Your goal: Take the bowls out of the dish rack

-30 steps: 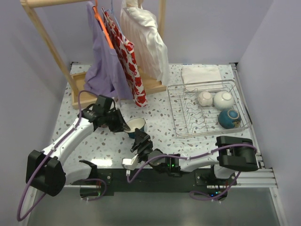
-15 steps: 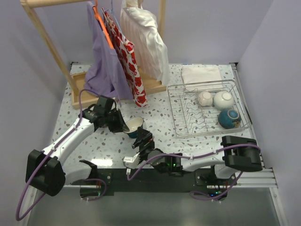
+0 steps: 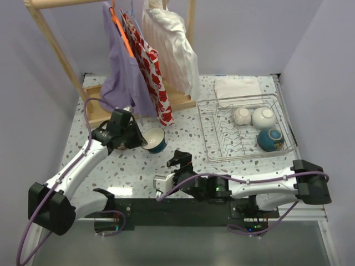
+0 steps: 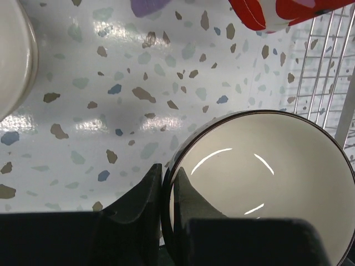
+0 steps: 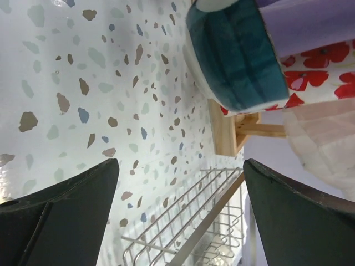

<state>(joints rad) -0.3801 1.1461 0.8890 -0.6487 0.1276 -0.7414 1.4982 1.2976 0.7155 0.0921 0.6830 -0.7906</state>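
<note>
My left gripper (image 3: pixel 144 142) is shut on the rim of a teal-blue bowl (image 3: pixel 156 139) with a white inside (image 4: pixel 260 177), held just above the table, left of the dish rack (image 3: pixel 244 128). One finger is inside the rim and one outside (image 4: pixel 145 194). My right gripper (image 3: pixel 179 160) stands open with nothing in it, near and right of that bowl; its wrist view shows the bowl's teal side (image 5: pixel 238 55) ahead. In the rack lie a cream bowl (image 3: pixel 241 116), a white bowl (image 3: pixel 263 117) and a teal bowl (image 3: pixel 270 139).
Another pale bowl (image 4: pixel 14 55) sits on the table close to the held one, on its left. A wooden clothes rail with hanging garments (image 3: pixel 147 61) stands at the back left, its base (image 3: pixel 177 102) on the table. A folded white cloth (image 3: pixel 237 87) lies behind the rack.
My right gripper opened, let go of the teal bowl and drew back to the right. My left gripper, shut on the rim, carried the bowl a little farther back.
</note>
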